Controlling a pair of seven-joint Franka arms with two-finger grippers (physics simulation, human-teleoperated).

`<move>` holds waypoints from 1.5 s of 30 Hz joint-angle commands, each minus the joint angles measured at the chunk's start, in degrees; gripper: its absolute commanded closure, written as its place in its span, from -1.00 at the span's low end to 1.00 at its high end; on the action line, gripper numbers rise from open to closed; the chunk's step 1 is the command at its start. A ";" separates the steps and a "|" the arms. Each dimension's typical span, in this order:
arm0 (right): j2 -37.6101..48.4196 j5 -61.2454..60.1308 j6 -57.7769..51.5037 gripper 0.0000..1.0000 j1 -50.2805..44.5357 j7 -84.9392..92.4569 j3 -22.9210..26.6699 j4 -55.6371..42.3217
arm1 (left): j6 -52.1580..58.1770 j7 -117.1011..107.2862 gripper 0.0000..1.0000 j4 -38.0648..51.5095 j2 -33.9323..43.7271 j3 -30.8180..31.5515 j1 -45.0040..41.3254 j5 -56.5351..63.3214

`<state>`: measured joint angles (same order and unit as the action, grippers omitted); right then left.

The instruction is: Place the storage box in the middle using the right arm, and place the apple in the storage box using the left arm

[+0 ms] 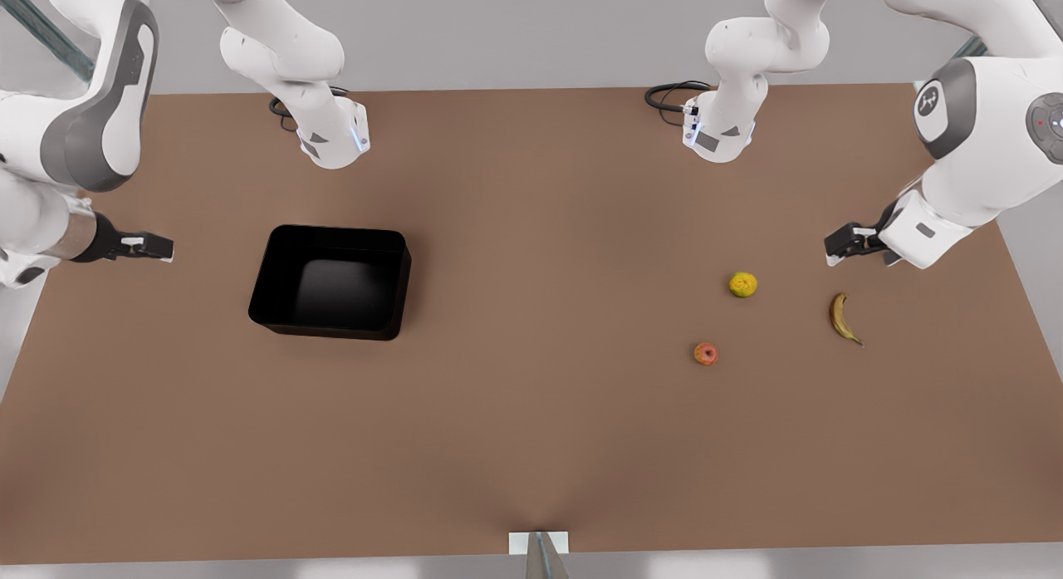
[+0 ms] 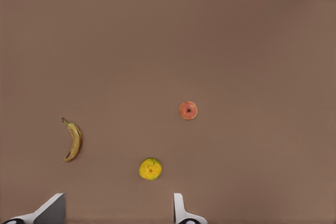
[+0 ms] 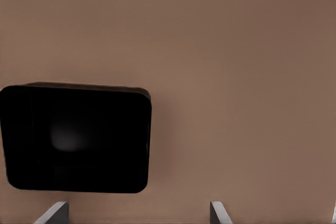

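The storage box, a glossy black open-top bin, sits empty on the brown table toward the front view's left; it also shows from above. The apple is small and red-orange, lying on the front view's right. My right gripper hovers left of the box and apart from it, its white fingertips spread open. My left gripper hangs at the front view's right, above and beyond the fruit, open with nothing between its fingertips.
A yellow-green round fruit lies just behind the apple, and a brown-spotted banana lies to its right. The brown table stretches bare between box and fruit. Both arm bases stand at the far edge.
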<state>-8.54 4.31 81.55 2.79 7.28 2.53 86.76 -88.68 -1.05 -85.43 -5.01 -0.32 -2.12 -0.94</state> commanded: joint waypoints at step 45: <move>-0.78 -0.44 54.15 0.44 -0.77 -6.14 3.18 54.66 | -40.61 -23.82 -1.00 -34.63 -28.47 -5.74 -4.73 -102.95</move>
<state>-9.32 3.87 135.71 2.04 1.14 5.71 141.42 -130.15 -24.87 -120.06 -33.49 -5.91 -6.93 -101.27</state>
